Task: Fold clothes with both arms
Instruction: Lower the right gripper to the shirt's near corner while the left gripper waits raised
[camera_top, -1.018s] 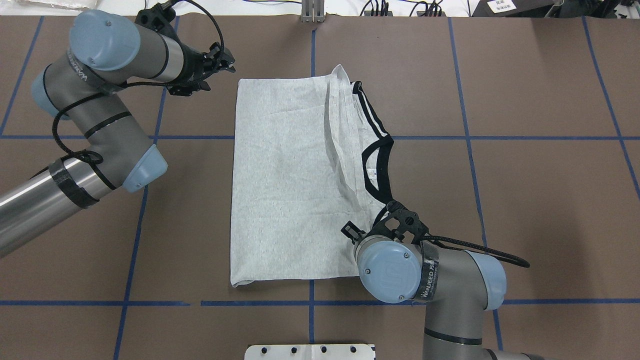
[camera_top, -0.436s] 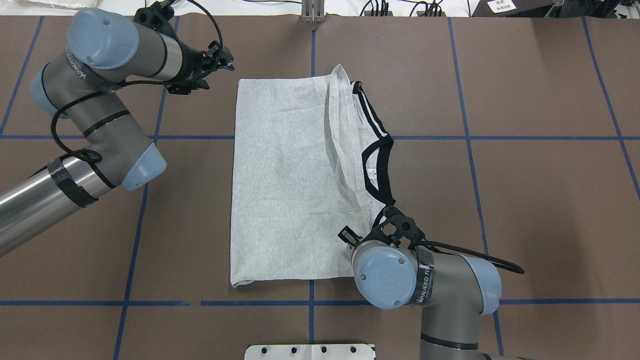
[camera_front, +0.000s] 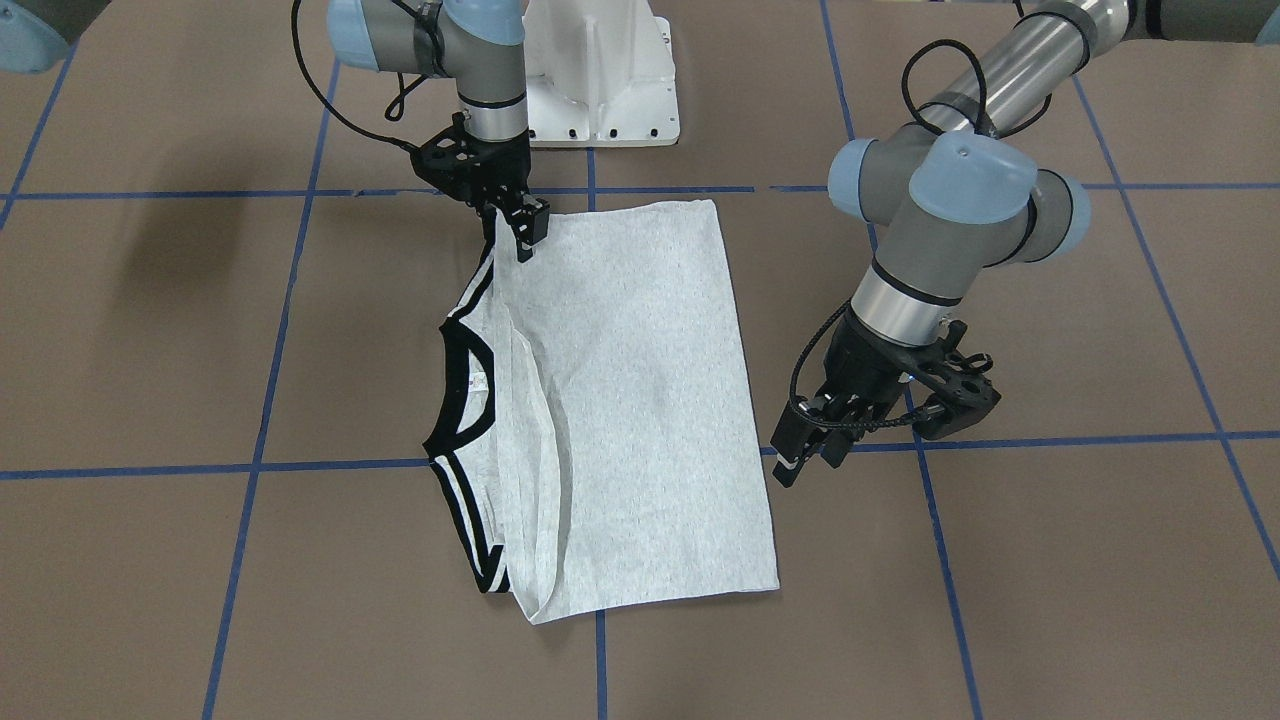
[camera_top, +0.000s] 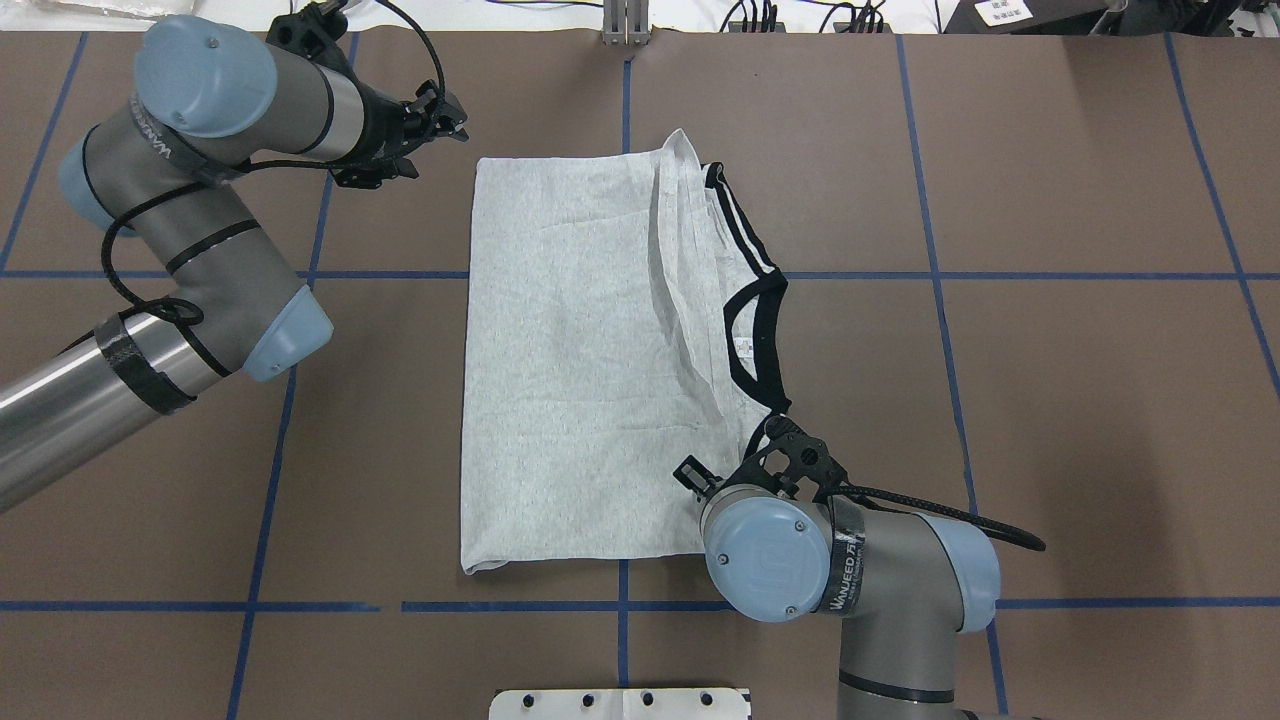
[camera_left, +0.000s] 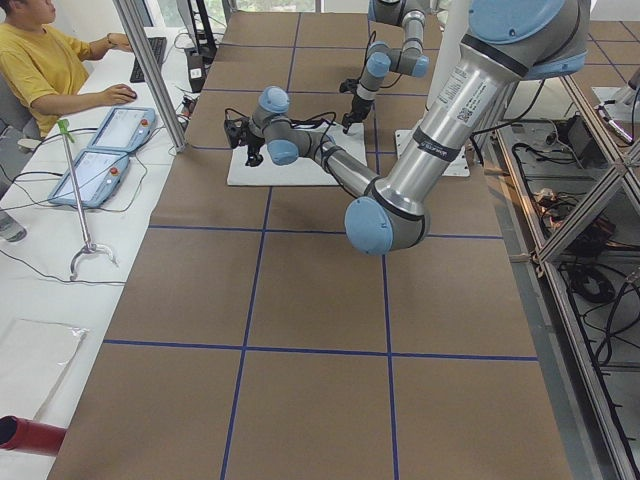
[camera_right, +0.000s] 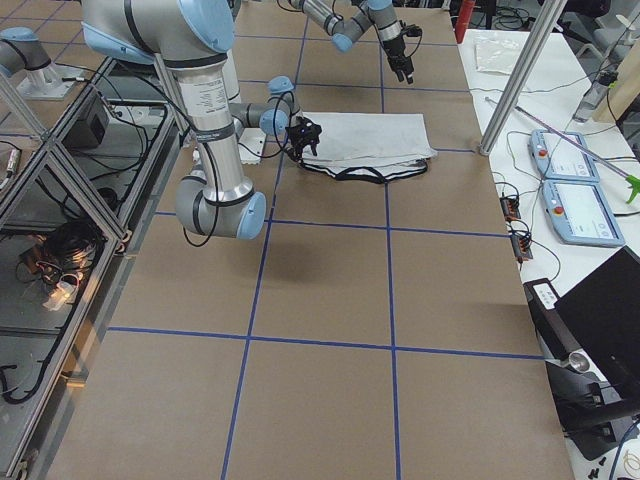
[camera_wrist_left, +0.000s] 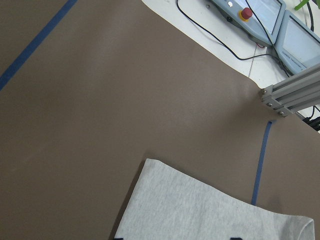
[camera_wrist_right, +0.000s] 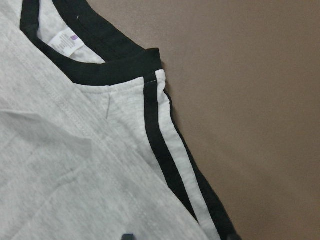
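Moved: my right gripper (camera_front: 530, 238) slid back along the heather-grey cotton T-shirt (camera_front: 640, 400).
Jaws: spread, empty.
Tip: pinch every shoulder layer below.

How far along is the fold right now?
Done: the shirt lies at full width, folded in half with its hem up by the collar. In hand: the right gripper sits open at the striped shoulder; the left gripper hangs open off the far corner. Left: probably grasping both, then folding the shirt again.

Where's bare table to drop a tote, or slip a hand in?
Widest: bare table on the robot's right, past the T-shirt collar. Narrower strip between shirt and left arm elbow. Crowded: right gripper at the near shoulder, left gripper by the far corner.
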